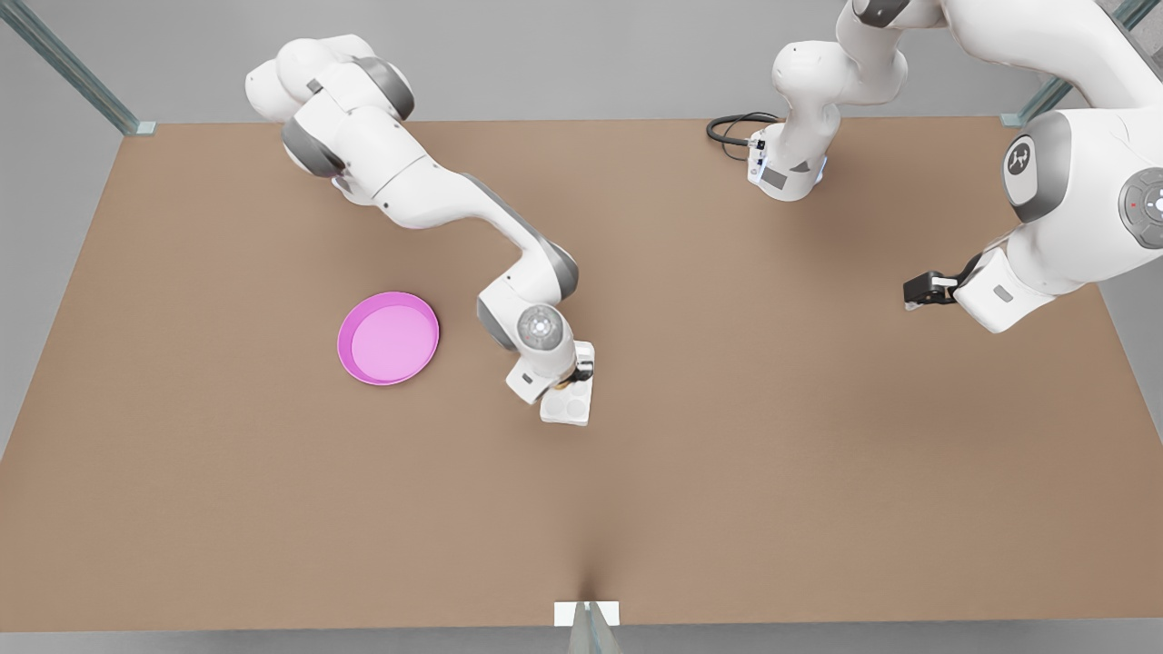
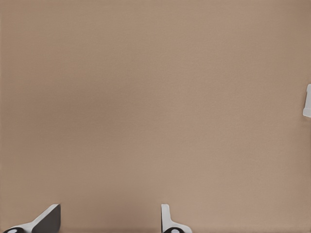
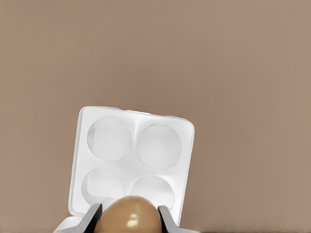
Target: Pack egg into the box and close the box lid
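A tan-brown egg (image 3: 129, 212) sits between the fingers of my right gripper (image 3: 129, 219), which is shut on it. It hangs just over the far edge of the white box's tray, whose four round cups are all bare. In the front view this gripper (image 1: 571, 374) is low over the box (image 1: 567, 406) at mid-table. Part of the box lid (image 1: 586, 356) shows beside the wrist, lying open; the arm covers most of it. My left gripper (image 1: 910, 296) waits open above bare table at the front view's right, its fingers (image 2: 48, 219) spread wide with nothing between them.
An empty round pink plate (image 1: 389, 338) lies to the front view's left of the box. A black cable (image 1: 731, 127) loops by the far arm base. A small white marker (image 1: 586, 613) sits at the table's near edge.
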Action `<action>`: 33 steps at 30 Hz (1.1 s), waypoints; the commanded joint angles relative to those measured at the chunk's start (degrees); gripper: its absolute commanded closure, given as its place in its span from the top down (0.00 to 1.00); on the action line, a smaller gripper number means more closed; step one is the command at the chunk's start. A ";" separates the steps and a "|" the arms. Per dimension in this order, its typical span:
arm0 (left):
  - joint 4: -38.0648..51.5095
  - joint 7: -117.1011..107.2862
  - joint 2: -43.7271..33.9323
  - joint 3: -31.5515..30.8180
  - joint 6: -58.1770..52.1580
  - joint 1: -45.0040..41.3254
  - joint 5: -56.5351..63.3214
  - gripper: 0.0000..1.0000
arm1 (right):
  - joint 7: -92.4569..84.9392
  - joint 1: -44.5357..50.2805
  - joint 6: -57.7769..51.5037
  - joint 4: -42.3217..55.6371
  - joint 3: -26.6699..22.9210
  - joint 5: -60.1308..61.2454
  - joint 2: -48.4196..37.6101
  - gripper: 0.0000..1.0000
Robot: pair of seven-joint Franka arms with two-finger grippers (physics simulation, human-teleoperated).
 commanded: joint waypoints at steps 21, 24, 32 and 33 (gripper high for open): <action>0.03 -1.63 4.34 0.02 -6.67 -5.17 7.49 1.00 | -42.36 -37.73 -31.90 -8.03 -1.34 -0.75 -36.39 1.00; 0.11 -26.48 7.94 -0.07 -24.26 -33.56 -0.57 0.21 | -41.92 -37.99 -36.38 -3.10 -1.52 -1.02 -36.04 1.00; -4.01 -86.27 19.55 -0.25 11.07 -54.48 -23.27 0.21 | -42.10 -38.87 -38.58 -2.40 -1.17 -6.73 -35.86 1.00; -8.50 -86.27 19.64 -0.07 16.78 -56.25 -20.45 0.21 | -42.10 -38.87 -38.67 -2.40 -1.17 -6.73 -35.86 1.00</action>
